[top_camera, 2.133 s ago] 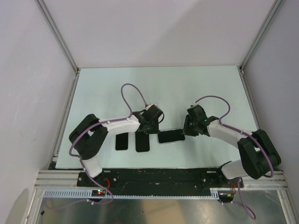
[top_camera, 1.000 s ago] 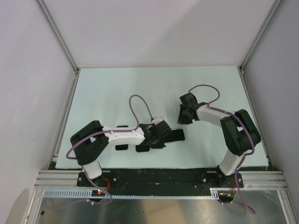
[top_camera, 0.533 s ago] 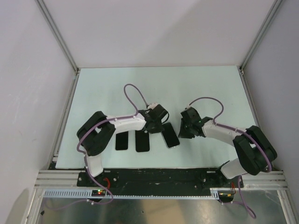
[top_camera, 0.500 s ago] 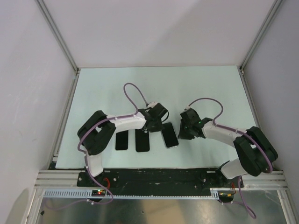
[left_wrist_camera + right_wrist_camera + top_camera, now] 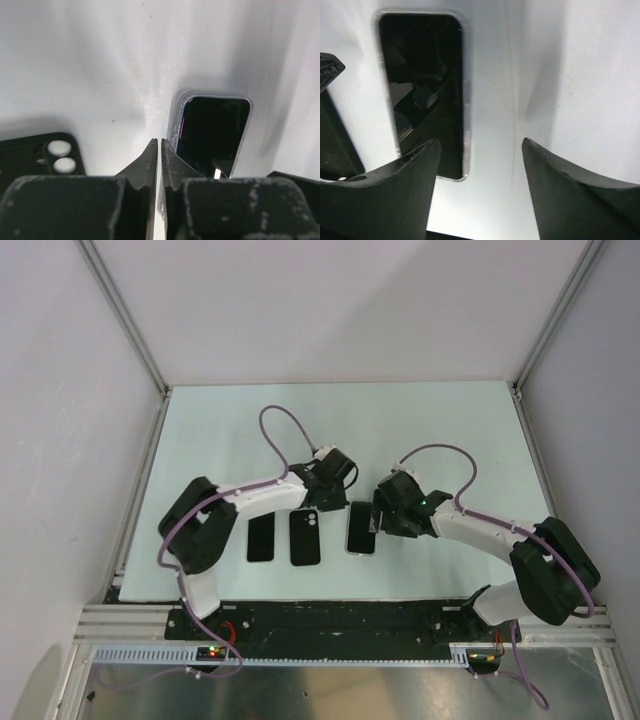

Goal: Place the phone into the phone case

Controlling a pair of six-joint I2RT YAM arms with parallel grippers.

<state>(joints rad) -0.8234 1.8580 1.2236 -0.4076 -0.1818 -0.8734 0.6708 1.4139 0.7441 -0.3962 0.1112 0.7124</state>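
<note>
Swung lengthwise since a moment ago, the phone lies flat on the desk, just right of the phone case. My left hand is clenched empty; my right hand is released, over the phone.

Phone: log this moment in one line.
phone flat on table | left pincer shut beside it | right pincer open over it | black case apart

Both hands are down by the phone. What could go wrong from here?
1. The open right hand is not centred on the phone: one finger overlaps it, so closing may shove the flat phone rather than grip it.
2. The shut left hand sits right beside that phone, so the hands could collide.
3. The black case lies next to a similar dark slab, which makes them easy to mix up.
</note>
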